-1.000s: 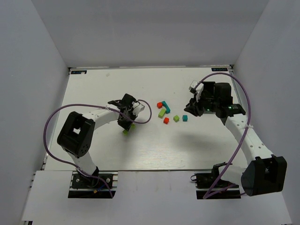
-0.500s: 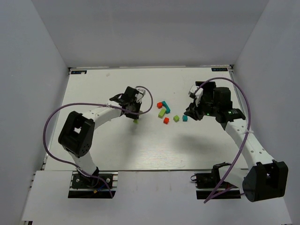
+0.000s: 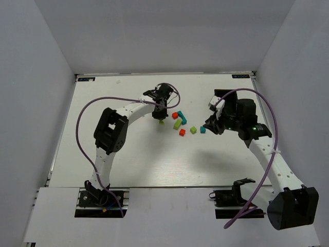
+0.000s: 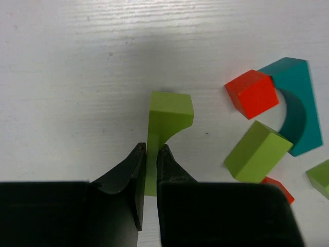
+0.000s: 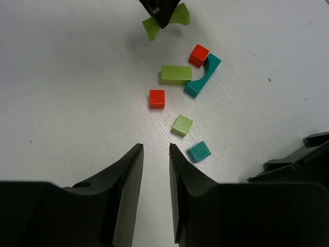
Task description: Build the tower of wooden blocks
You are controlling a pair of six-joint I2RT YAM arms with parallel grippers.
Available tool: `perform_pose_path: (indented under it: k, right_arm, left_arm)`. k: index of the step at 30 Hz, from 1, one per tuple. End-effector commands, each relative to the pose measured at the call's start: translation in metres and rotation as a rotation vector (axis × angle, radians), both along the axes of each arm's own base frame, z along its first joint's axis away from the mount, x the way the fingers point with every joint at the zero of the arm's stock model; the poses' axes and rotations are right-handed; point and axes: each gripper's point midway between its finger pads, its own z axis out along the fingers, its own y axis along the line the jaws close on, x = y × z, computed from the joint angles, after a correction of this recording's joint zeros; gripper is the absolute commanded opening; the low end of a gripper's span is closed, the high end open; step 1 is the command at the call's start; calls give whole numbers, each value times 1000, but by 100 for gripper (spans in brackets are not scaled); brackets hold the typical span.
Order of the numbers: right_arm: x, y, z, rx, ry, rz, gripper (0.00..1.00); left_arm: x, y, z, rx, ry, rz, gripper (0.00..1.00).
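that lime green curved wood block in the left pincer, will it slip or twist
Probably rigid: the lime green curved wood block looks like solid painted wood. It may pivot, since the left pincer pinches only its thin middle. Smooth paint could let it slip.

Lime green on the notched block (image 4: 167,116), the long block (image 4: 257,152) and one small cube (image 5: 182,125); bright red on a second cube (image 4: 252,93) and a third cube (image 5: 157,98); teal on the arch (image 4: 298,103) and a fourth cube (image 5: 198,152). White with a faint streaky grain on the table (image 4: 77,62). Black on the left gripper (image 4: 150,154) and right gripper (image 5: 156,154), white with black joints on the arms (image 3: 136,109), purple on the cables (image 3: 78,126).
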Motion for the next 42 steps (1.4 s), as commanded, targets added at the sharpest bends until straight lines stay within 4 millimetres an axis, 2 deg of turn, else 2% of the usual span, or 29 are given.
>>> perform_pose_path:
  k: [1, 5, 7, 8, 9, 14, 25, 36, 37, 40, 42]
  right_arm:
    - [-4, 2, 5, 15, -24, 6, 33]
    - [-7, 2, 3, 20, -26, 13, 33]
    - [-8, 2, 3, 23, -26, 11, 33]
    - [-9, 2, 3, 25, -27, 14, 33]
    - [-9, 2, 2, 25, -23, 15, 33]
    - [-12, 1, 3, 25, -33, 17, 33]
    - [-15, 0, 3, 31, -38, 18, 33]
    - [-17, 0, 0, 23, -43, 18, 34]
    - [-16, -1, 0, 23, -44, 15, 34]
    - [-16, -1, 0, 22, -44, 17, 34]
    - [-17, -1, -3, 21, -37, 19, 34]
  left_arm:
    - [-8, 9, 16, 55, 23, 95, 0]
    - [-7, 8, 24, 72, 14, 104, 0]
    - [-8, 8, 16, 89, 34, 104, 2]
    - [-6, 6, 23, 77, 26, 112, 2]
    - [-9, 3, 16, 86, 36, 103, 2]
    - [-7, -5, 15, 81, 41, 111, 4]
    - [-9, -2, 5, 99, 63, 142, 11]
    - [-8, -8, -4, 82, 74, 143, 25]
    - [-9, -9, -4, 76, 80, 140, 31]
    - [-9, -9, -4, 76, 80, 140, 37]
    - [-9, -9, -4, 76, 80, 140, 45]
